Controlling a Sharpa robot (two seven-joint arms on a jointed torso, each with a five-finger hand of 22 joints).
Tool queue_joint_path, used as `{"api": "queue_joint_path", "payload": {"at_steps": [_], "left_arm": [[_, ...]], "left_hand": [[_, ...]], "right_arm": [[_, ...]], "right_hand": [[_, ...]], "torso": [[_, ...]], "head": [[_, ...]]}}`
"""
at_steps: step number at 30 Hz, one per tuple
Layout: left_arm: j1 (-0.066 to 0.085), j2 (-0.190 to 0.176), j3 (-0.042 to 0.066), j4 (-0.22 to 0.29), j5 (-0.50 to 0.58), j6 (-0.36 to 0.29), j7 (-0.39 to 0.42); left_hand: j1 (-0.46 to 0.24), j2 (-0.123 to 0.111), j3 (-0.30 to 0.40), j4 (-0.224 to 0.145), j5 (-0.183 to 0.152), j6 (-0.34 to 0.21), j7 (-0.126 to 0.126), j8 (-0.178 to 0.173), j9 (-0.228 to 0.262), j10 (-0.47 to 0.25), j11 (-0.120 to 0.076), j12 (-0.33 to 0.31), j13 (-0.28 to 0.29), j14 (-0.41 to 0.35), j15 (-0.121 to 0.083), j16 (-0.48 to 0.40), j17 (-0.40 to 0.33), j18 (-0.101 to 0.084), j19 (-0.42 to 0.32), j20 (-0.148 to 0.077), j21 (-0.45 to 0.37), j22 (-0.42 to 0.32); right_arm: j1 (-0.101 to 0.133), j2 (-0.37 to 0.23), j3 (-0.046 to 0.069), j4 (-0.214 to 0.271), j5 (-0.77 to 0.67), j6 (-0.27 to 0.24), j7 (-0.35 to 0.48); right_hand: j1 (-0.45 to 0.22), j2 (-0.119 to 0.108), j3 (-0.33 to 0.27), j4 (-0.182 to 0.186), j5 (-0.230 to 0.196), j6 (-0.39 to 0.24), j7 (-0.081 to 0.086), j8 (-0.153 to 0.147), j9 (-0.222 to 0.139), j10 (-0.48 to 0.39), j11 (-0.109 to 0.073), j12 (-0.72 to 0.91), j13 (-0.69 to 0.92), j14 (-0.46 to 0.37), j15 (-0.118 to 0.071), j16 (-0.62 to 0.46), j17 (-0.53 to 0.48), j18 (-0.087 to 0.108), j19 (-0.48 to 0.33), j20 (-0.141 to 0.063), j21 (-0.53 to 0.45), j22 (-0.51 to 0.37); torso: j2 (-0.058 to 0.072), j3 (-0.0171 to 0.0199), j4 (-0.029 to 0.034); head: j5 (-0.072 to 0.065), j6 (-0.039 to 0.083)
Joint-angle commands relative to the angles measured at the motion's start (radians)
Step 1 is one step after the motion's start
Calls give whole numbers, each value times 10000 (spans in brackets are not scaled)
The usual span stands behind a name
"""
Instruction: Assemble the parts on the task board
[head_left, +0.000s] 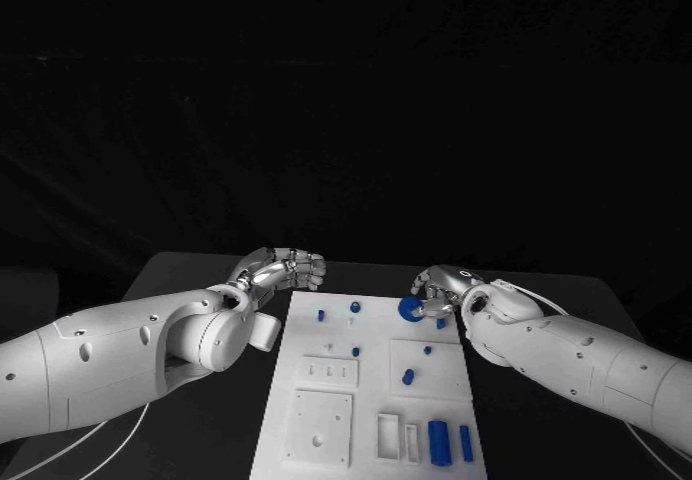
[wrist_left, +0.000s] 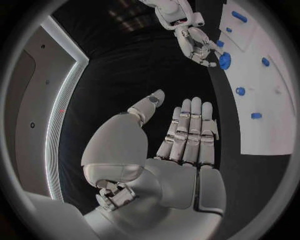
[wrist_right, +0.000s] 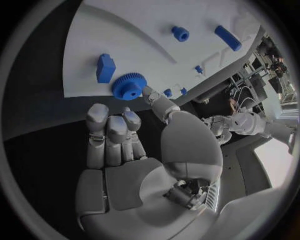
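Observation:
The white task board (head_left: 325, 345) lies lengthwise in the middle of the table. My right hand (head_left: 450, 292) hovers over its far right part and reaches for a blue gear (head_left: 411, 308) with thumb and fingertips; the gear (wrist_right: 128, 85) sits at the thumb's tip, still on the board. The left wrist view shows this gear (wrist_left: 224, 60) at the right hand's fingertips (wrist_left: 203, 56). My left hand (head_left: 281, 268) hangs beside the board's far left corner, palm (wrist_left: 181, 175) bare, holding nothing. Small blue pegs (head_left: 353, 305) stand near the far edge.
Two long blue bars (head_left: 438, 440) lie at the board's near right, beside white slotted blocks (head_left: 389, 436). More small blue parts (head_left: 408, 377) dot the middle. A blue block (wrist_right: 105, 67) stands close to the gear. Black table (head_left: 577, 295) flanks the board.

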Motion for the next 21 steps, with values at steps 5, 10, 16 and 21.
{"api": "queue_joint_path", "payload": {"at_steps": [5, 10, 16, 21], "left_arm": [[13, -14, 7, 122, -39, 141, 130], [14, -32, 9, 235, -39, 142, 114], [14, -48, 11, 324, -39, 151, 112], [16, -47, 14, 338, -39, 150, 110]], "left_hand": [[-79, -4, 17, -72, -67, 34, 25, -30, 7, -37, 24, -49, -13, 47, 30, 15, 13, 154, -12, -40, 54, 207], [-83, -5, 17, -74, -67, 32, 26, -33, 6, -42, 27, -54, -15, 46, 31, 15, 15, 153, -12, -40, 54, 207], [-90, -8, 16, -74, -68, 26, 28, -38, 4, -50, 31, -62, -17, 43, 32, 13, 17, 151, -14, -40, 55, 206], [-93, -6, 18, -74, -68, 26, 29, -39, 4, -54, 33, -66, -17, 42, 32, 13, 18, 150, -15, -40, 56, 206]], "right_arm": [[-42, 164, -14, -292, -76, 202, 117], [-56, 280, -56, -410, -76, 267, 130], [-64, 345, -59, -544, -76, 301, 123], [-64, 406, -59, -730, -76, 332, 129]], "right_hand": [[-42, 90, -35, 10, 71, -30, 1, -25, -11, -70, -18, 86, 24, -38, 14, 48, 35, 619, 32, -127, 72, 227], [-45, 120, -22, 19, 109, -19, 7, -18, -10, -80, -13, 105, 27, -39, 19, 45, 53, 619, 22, -129, 88, 224], [-55, 186, 6, 41, 109, -7, 8, -10, -10, -95, -10, 122, 25, -40, 22, 37, 73, 619, 8, -128, 105, 220], [-55, 230, 39, 56, 89, 2, 9, -4, -11, -106, -10, 132, 21, -40, 23, 29, 87, 619, -3, -127, 117, 217]], "torso": [[19, -1, 8], [24, -9, 16], [32, 1, 19], [15, 8, 3]], "head": [[1, -26], [3, -31], [18, -45], [17, -74]]}}
